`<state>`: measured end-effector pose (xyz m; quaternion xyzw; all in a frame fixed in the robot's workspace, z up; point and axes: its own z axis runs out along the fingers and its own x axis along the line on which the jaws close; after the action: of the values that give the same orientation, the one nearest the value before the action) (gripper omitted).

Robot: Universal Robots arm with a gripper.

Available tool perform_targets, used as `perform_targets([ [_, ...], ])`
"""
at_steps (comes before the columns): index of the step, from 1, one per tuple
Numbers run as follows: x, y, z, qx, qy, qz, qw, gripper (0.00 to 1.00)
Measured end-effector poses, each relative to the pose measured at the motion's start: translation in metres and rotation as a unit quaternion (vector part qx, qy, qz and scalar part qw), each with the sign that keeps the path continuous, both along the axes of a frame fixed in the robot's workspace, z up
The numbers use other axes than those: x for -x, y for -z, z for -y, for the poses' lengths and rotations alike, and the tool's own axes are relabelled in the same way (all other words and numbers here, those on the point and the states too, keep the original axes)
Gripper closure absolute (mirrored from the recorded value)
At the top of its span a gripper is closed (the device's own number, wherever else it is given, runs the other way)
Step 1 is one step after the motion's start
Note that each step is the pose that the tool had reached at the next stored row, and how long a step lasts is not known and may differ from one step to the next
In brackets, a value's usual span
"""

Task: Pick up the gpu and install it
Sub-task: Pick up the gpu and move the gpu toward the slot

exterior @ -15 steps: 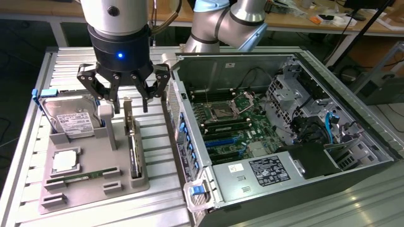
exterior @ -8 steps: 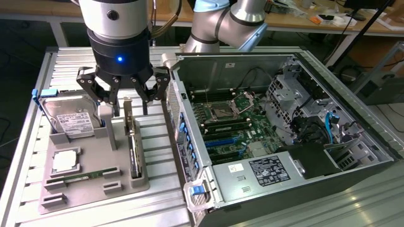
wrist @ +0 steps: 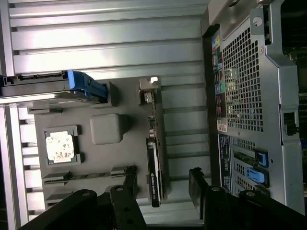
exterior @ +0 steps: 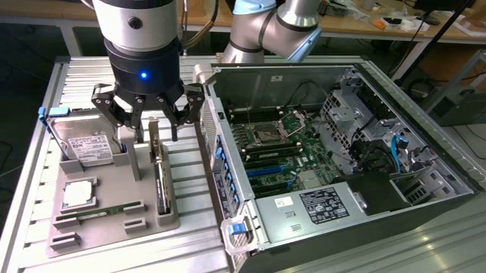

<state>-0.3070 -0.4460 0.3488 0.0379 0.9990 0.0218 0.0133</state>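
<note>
One open computer case (exterior: 342, 165) lies on the ribbed metal surface (exterior: 31, 187), with a grey parts tray (exterior: 114, 227) just beside it. Over the tray hangs the gripper (exterior: 156, 129), fingers spread wide and holding nothing, above the gpu (exterior: 161, 176), which stands on edge in its slot. A skewed descent could clip the card's edge or the tray's upright block (exterior: 135, 162). Room toward the case wall looks narrow.
</note>
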Motion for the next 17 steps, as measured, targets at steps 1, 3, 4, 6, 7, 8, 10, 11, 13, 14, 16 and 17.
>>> perform_targets([
  [1, 0.0001, 0.0002, 0.0004, 0.0000, 0.000, 0.0000, 1.0000, 0.44],
  [3, 0.0003, 0.0009, 0.0015, 0.0000, 0.000, 0.0000, 1.0000, 0.44],
  [4, 0.0004, 0.0013, 0.0019, 0.0000, 0.000, 0.0000, 1.0000, 0.44],
  [6, 0.0005, 0.0021, 0.0028, -0.0001, 0.000, 0.0001, 1.0000, 0.44],
  [7, 0.0006, 0.0024, 0.0031, 0.0000, 0.000, 0.0000, 1.0000, 0.44],
  [8, 0.0006, 0.0028, 0.0034, 0.0000, 0.000, 0.0000, 1.0000, 0.44],
  [10, 0.0008, 0.0034, 0.0039, 0.0000, 0.000, 0.0000, 1.0000, 0.44],
  [11, 0.0009, 0.0038, 0.0041, 0.0000, 0.000, -0.0001, 1.0000, 0.44],
  [13, 0.0010, 0.0046, 0.0044, 0.0000, 0.000, -0.0001, 1.0000, 0.44],
  [14, 0.0011, 0.0051, 0.0046, 0.0000, 0.000, 0.0000, 1.0000, 0.44],
  [16, 0.0013, 0.0059, 0.0050, 0.0000, 0.000, -0.0001, 1.0000, 0.44],
  [17, 0.0014, 0.0065, 0.0053, 0.0000, 0.000, 0.0000, 1.0000, 0.44],
])
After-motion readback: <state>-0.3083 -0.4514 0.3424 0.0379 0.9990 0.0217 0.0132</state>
